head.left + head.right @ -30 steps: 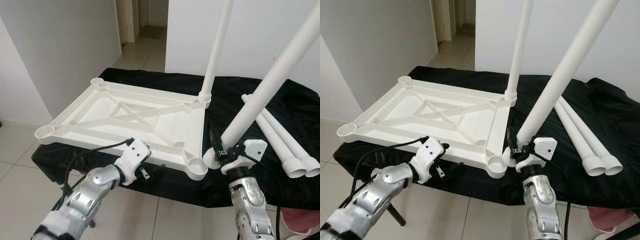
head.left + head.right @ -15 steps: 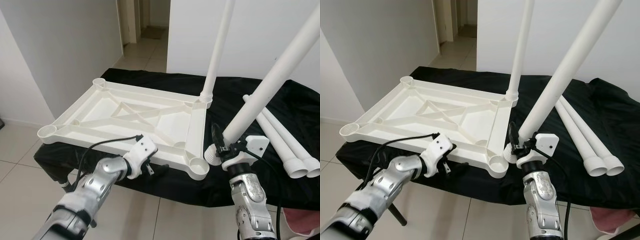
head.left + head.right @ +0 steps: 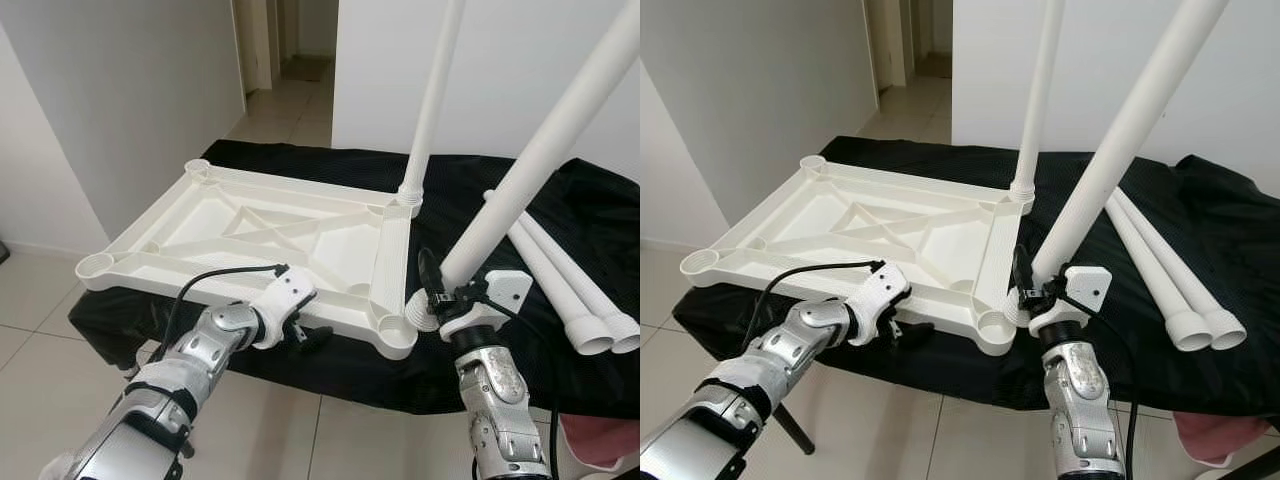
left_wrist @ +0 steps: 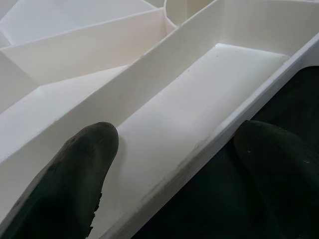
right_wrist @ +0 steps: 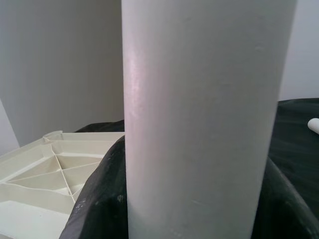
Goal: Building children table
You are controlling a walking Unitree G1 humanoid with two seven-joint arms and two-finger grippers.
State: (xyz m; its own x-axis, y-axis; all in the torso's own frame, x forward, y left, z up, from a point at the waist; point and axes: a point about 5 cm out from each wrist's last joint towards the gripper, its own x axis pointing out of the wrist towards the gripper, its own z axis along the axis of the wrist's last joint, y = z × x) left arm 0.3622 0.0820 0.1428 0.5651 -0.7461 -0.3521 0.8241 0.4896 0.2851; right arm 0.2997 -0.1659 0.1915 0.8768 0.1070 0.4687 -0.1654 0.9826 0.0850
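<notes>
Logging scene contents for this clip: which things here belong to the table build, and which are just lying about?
Part of the job:
upturned white tabletop
fitted leg standing in its far corner socket
leg held by the right gripper
two spare legs
left gripper at the tabletop's near rim

Lying about:
black cloth
pink item on the floor

Tabletop (image 3: pixel 250 235): white moulded plastic, smooth, faint sheen on the ribs. Leg (image 3: pixel 520 190) in my right gripper (image 3: pixel 432 290): same white plastic, satin. Cloth (image 3: pixel 590 250) under it all: black, matt, finely textured. My arms: brushed silver metal; fingers (image 4: pixel 70 179) dull black, rubbery. Floor tiles (image 3: pixel 30 300) glossy.
</notes>
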